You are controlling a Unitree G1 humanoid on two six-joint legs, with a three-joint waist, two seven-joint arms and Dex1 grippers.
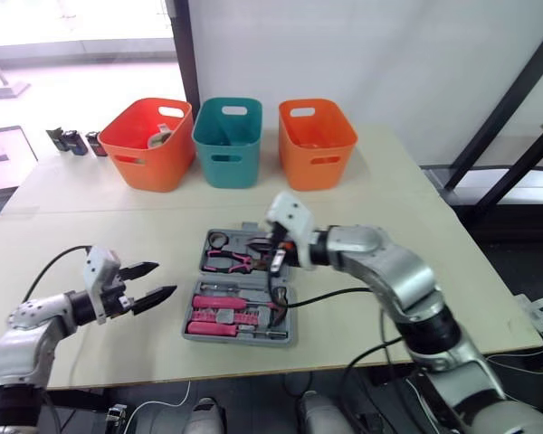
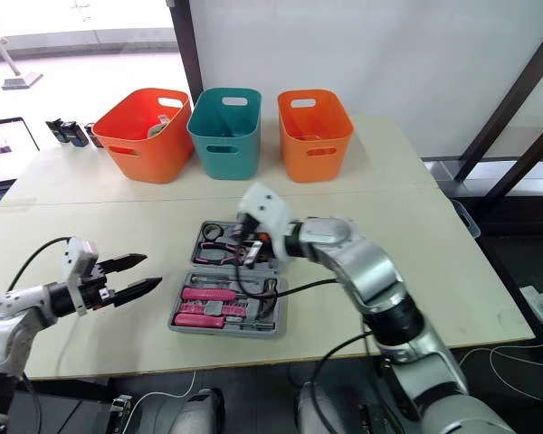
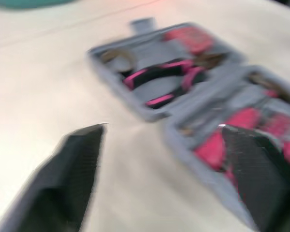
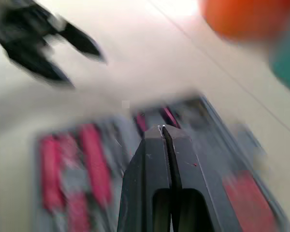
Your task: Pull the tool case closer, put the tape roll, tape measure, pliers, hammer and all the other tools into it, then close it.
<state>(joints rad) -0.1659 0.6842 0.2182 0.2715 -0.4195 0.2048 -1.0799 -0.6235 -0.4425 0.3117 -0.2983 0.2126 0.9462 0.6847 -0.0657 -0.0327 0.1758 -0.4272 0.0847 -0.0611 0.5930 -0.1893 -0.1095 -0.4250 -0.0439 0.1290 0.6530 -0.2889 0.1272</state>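
Observation:
The grey tool case (image 1: 292, 291) lies open in the middle of the table. Pink-handled pliers (image 1: 228, 261) and a dark ring-shaped tape roll (image 1: 219, 240) sit in its far half. Several pink-handled tools (image 1: 219, 316) fill the near half. My right gripper (image 1: 276, 256) hovers over the far half of the case. In the right wrist view its fingers (image 4: 150, 159) press together with nothing between them. My left gripper (image 1: 166, 278) is open just left of the case, pointing at the case's near half (image 3: 217, 145).
At the back of the table stand an orange bin (image 1: 149, 143), a teal bin (image 1: 228, 143) and another orange bin (image 1: 315, 143). Small dark objects (image 1: 72, 141) lie at the far left. A black cable (image 1: 330, 295) from my right arm runs over the case's right side.

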